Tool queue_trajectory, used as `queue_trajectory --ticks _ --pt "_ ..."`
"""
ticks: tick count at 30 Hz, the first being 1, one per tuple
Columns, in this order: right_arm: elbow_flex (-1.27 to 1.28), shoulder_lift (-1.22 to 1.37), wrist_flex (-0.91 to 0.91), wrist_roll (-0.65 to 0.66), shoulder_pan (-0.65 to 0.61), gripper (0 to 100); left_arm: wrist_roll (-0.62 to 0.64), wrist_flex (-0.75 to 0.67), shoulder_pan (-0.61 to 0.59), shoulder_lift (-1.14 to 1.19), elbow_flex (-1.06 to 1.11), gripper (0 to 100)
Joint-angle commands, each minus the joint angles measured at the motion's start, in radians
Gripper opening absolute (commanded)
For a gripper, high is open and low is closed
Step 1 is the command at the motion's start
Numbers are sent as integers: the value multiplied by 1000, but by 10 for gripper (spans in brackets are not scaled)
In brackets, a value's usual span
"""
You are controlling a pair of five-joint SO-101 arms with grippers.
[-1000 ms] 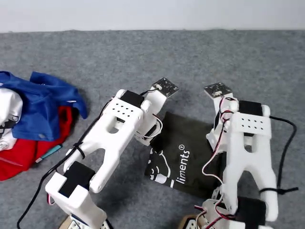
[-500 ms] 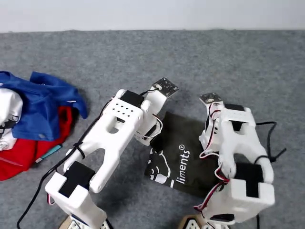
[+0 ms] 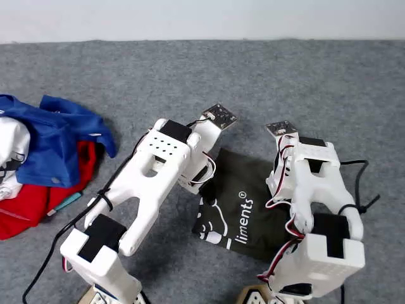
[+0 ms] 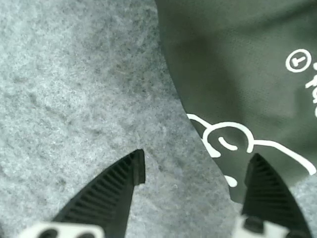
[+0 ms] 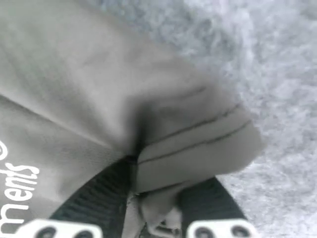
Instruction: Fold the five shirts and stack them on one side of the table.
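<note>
My right gripper [image 5: 154, 201] pinches a folded hem of the dark shirt [image 3: 235, 172]. My left gripper [image 4: 195, 181] hangs wide open astride another edge of it. The shirt lies mid-desk [image 3: 190, 76] toward the near edge, and the pile of shirts [image 3: 44, 152] sits at the left edge.

Table cover [image 3: 316, 82]: grey felt, rough, fuzzy, matt; lies bare between the left gripper [image 4: 198, 158] fingers.
Dark shirt [image 3: 234, 177]: matt, fine-knit cloth with flat white print; its stitched hem is pinched in the right gripper [image 5: 148, 198].
Gripper fingers [image 4: 116, 186]: black plastic, ribbed, dull.
Arms [image 3: 155, 180]: white plastic, smooth.
Shirt pile [image 3: 50, 145]: soft matt cloth.
</note>
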Motion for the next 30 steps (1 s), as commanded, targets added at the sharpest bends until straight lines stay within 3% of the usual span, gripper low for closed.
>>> queue_trajectory --ticks 1,12,19,30 --pt "-18 73 -35 -8 -8 10 8 2 -9 -48 -1 318" --pt "-471 87 -39 -55 39 9 8 2 -9 -48 -1 318" --pt "-690 168 -39 -241 286 9 8 2 -3 -48 -1 318" --pt "-706 254 19 -453 736 9 8 2 -3 -48 -1 318"
